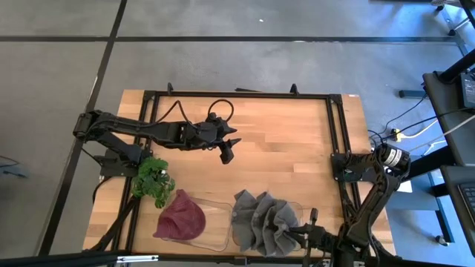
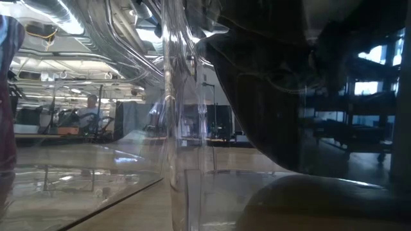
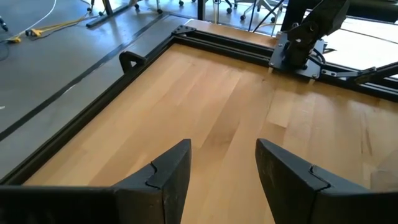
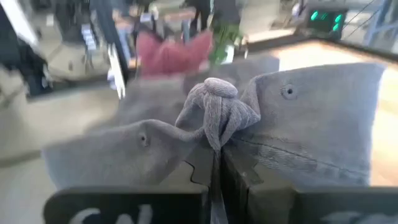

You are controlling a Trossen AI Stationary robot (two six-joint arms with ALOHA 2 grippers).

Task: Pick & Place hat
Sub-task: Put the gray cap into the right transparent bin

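A grey bucket hat [image 1: 263, 222] with small eyelets lies crumpled over a clear tray [image 1: 215, 204] at the table's near edge. In the low view it shows as a dark mass [image 2: 289, 83] behind the tray's clear wall. My right gripper [image 1: 304, 236] is at the hat's right side and is shut on its cloth [image 4: 216, 152]. A maroon hat [image 1: 180, 216] rests on the left end of a second clear tray. My left gripper [image 1: 228, 152] hovers open over bare wood at the table's middle [image 3: 222, 165], well clear of both hats. My right gripper pinches a bunched fold of the grey hat's cloth [image 4: 214, 115] between its two shut fingers, several layers gathered into a knot. The fingers come from the table's right, slanting down. The rest of the hat spreads away to both sides of the fingers; whether it is lifted clear I cannot tell.
A green leafy plant [image 1: 154, 180] sits left of the trays, close to the maroon hat. A black frame [image 1: 237, 94] runs around the wooden table top. The table's middle and far half are open wood [image 3: 224, 93]. The right arm's base [image 1: 356, 167] stands at the right edge.
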